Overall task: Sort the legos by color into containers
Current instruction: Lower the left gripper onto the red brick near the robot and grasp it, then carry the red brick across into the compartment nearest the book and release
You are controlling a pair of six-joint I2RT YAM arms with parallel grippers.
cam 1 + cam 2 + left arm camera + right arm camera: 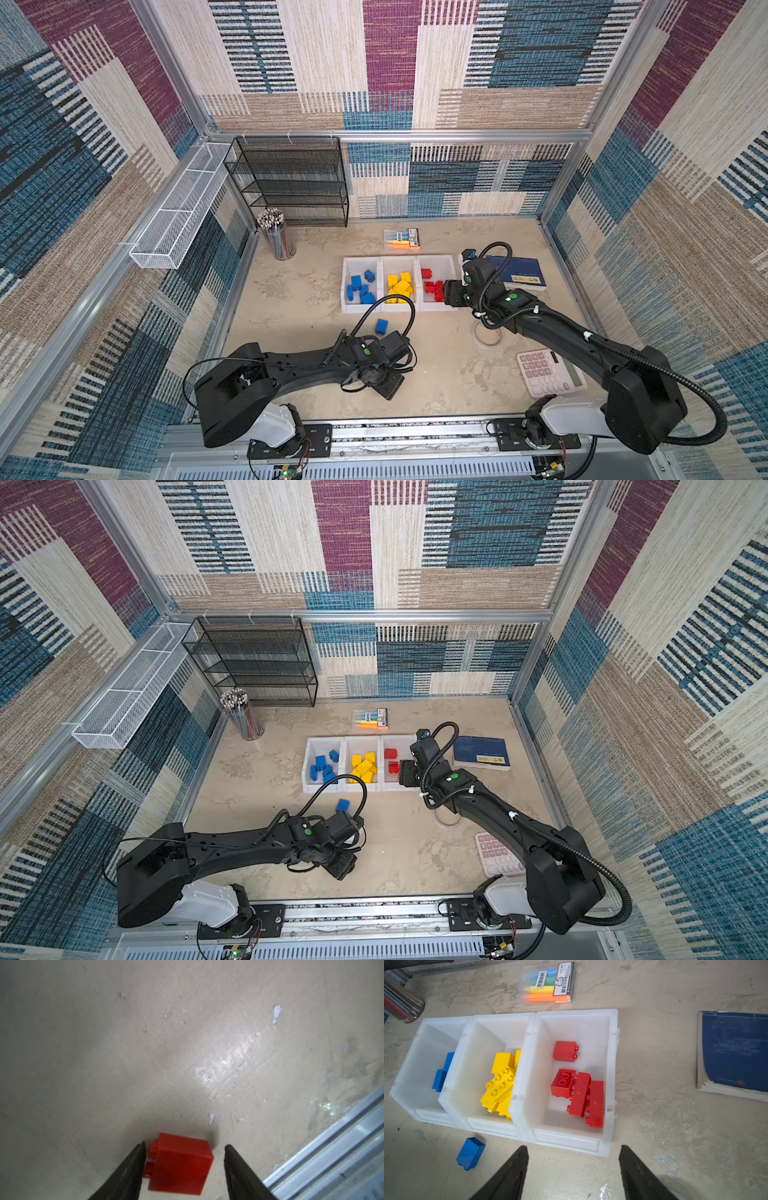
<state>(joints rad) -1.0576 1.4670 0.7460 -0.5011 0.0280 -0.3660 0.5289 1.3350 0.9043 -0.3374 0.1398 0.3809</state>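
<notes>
While both arms are reaching over the table (291,299), the three joined white bins (358,308) are sitting mid-table in both top views, holding blue bricks (360,286), yellow bricks (401,285) and red bricks (432,286) from left to right. A loose blue brick (343,804) is lying just in front of them.

From the left wrist, the left gripper (185,1144) is straddling a lone red brick (182,1164) lying on its side. Its jaws are parted, one finger possibly brushing the studs, the other standing apart.

From the right wrist, the right gripper (573,1146) is hovering before the lowered lip of the bin with the red bricks, jaws wide and holding nothing.
</notes>
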